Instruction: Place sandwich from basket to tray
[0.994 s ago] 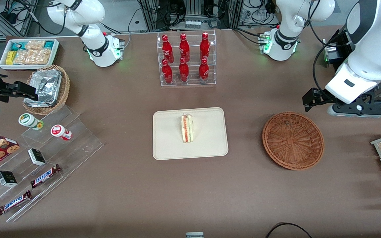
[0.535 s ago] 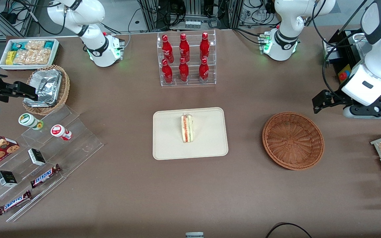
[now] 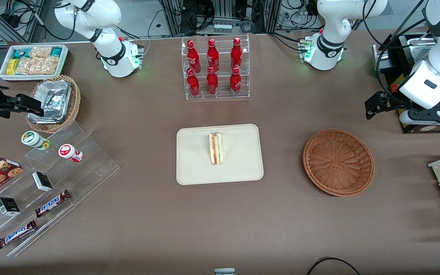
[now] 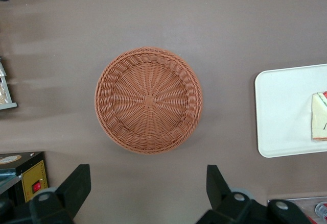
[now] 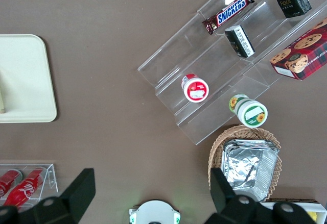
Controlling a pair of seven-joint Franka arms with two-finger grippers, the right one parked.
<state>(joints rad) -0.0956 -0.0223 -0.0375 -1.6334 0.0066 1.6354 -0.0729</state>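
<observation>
Now, what I see —
Table [image 3: 136, 214]: brown.
Tray [image 3: 195, 168]: frame centre.
Basket [image 3: 338, 162]: centre-right, holding nothing.
Gripper [image 4: 148, 183]: my fingers [image 4: 76, 183] spread apart, hovering high at the upper right, beyond the basket's edge.
Sandwich [image 3: 216, 148]: on the tray, on its edge.

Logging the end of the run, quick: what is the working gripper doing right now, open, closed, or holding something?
Left gripper: open and empty, raised farther from the front camera than the basket. The sandwich lies on the tray.

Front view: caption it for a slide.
Sandwich lies on the tray, basket empty, open tool raised farther from the camera than the basket.
</observation>
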